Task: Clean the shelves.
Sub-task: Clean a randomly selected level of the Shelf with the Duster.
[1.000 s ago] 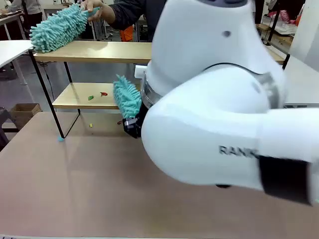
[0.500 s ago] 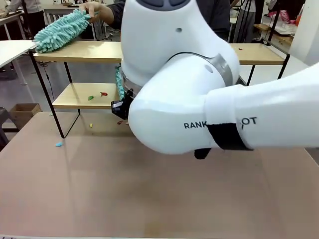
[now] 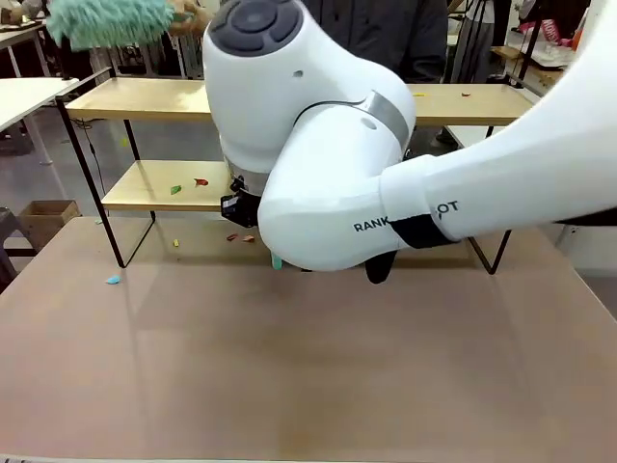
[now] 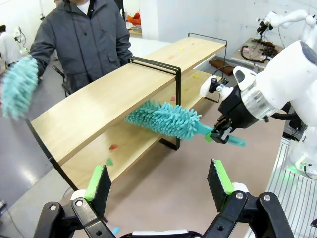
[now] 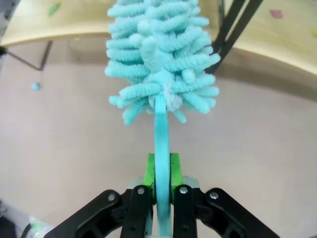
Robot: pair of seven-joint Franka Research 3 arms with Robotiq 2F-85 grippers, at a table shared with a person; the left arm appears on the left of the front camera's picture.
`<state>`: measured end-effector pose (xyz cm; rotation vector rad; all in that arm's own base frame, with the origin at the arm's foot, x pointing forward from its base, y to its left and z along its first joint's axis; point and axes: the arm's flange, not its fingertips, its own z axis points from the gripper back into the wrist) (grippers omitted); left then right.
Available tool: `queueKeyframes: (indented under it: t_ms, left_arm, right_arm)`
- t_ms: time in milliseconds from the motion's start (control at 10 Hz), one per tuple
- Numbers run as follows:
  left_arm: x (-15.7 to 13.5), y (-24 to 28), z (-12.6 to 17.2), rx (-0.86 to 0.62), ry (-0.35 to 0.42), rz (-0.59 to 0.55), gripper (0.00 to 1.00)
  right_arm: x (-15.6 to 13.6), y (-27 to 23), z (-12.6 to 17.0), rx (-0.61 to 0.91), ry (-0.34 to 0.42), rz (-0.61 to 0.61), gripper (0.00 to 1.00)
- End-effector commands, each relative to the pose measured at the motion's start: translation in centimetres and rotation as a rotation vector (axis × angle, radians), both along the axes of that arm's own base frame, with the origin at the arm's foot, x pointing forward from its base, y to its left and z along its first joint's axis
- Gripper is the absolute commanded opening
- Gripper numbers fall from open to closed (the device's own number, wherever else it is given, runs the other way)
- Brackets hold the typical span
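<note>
The shelves (image 3: 145,98) are light-wood boards in a thin black frame and run across the far side of the table. My right gripper (image 5: 161,171) is shut on the flat handle of a teal fluffy duster (image 5: 161,54). The duster head hangs between the two boards near the black middle post (image 4: 168,119). My left gripper (image 4: 159,178) is open and empty, held back from the shelves (image 4: 99,111). A person's hand holds a second teal duster (image 3: 108,19) above the top board's left end. Red and green scraps (image 3: 188,185) lie on the lower board.
My right arm's large white body (image 3: 318,164) covers the middle of the shelves in the front view. Small scraps (image 3: 113,280) lie on the brown tabletop (image 3: 289,386) near the shelf's left foot. The person (image 4: 84,39) stands behind the shelves. A white table (image 3: 24,96) is at far left.
My right arm has moved toward the shelves, and its duster head has gone behind the arm in the front view. The person's duster has lifted off the top board.
</note>
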<state>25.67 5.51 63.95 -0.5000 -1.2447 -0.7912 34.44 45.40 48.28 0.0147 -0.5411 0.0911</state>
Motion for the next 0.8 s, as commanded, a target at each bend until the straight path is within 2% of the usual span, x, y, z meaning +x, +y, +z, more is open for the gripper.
queueKeyframes:
  t_ms: [0,200,700]
  left_arm:
    - [0.1,0.0,-0.1,-0.001,-0.001,-0.006,1.0]
    - [0.1,0.0,-0.1,-0.001,-0.001,-0.006,1.0]
    - [0.1,0.0,-0.1,-0.001,-0.001,-0.006,1.0]
  right_arm:
    - [1.8,3.5,-0.6,-0.034,-0.022,-0.081,0.12]
    - [2.2,3.2,-0.5,-0.059,-0.045,-0.106,0.12]
    - [2.9,3.3,-1.1,0.017,0.076,-0.063,0.12]
